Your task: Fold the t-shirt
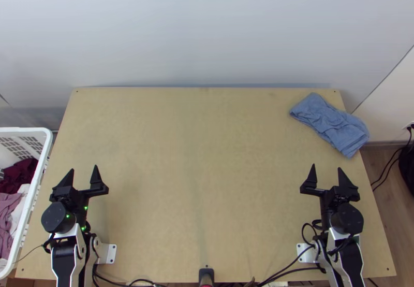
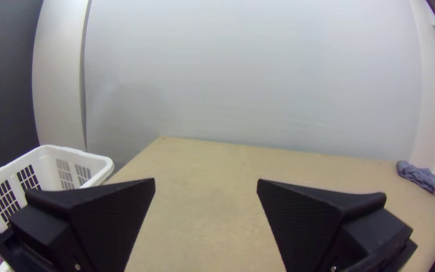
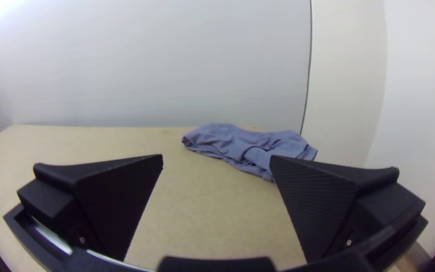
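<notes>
Left pincer (image 1: pixel 83 168), right pincer (image 1: pixel 326 167), top view: fingers apart on each, nothing held. T-shirt (image 1: pixel 328 124), blue, bunched: far right corner of the table (image 1: pixel 196 183), long axis slanting from far edge to right edge, outer end overhanging. Risk: an outward nudge could drop it.

Left wrist view: t-shirt well apart; probably an awkward reach.

Right wrist view: crumpled layers, collar direction unclear; a shallow pinch might slip.

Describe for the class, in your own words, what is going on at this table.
Nothing is being handled: the left hand and right hand are open and empty above the near part of the table. A blue cloth, probably the t-shirt, lies bunched at the far right corner. A white basket of fabrics stands at left.
</notes>
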You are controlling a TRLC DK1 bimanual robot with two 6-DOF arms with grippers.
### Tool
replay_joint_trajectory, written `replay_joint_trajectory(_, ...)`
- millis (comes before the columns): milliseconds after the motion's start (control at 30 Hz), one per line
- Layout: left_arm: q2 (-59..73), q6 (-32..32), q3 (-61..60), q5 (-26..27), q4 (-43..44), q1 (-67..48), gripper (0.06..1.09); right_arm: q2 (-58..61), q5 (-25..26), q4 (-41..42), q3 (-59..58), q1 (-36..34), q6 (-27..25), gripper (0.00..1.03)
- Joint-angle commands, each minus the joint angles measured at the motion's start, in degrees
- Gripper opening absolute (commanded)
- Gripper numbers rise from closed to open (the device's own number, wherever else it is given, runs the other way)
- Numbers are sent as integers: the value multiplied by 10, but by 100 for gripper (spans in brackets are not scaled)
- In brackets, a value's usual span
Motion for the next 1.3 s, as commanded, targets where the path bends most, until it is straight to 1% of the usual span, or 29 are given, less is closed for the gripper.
replay_joint_trajectory(0, 0, 0, 0, 0, 0, 0, 104, 0, 0, 0, 0, 0, 1, 99)
replay_joint_trajectory(1100, 0, 0, 0, 0, 0, 0, 104, 0, 0, 0, 0, 0, 1, 99)
replay_joint_trajectory(1133, 0, 0, 0, 0, 0, 0, 104, 0, 0, 0, 0, 0, 14, 99)
replay_joint_trajectory(1233, 0, 0, 0, 0, 0, 0, 104, 0, 0, 0, 0, 5, 111, 99)
replay_joint_trajectory(1267, 0, 0, 0, 0, 0, 0, 104, 0, 0, -1, 1, 5, 120, 99)
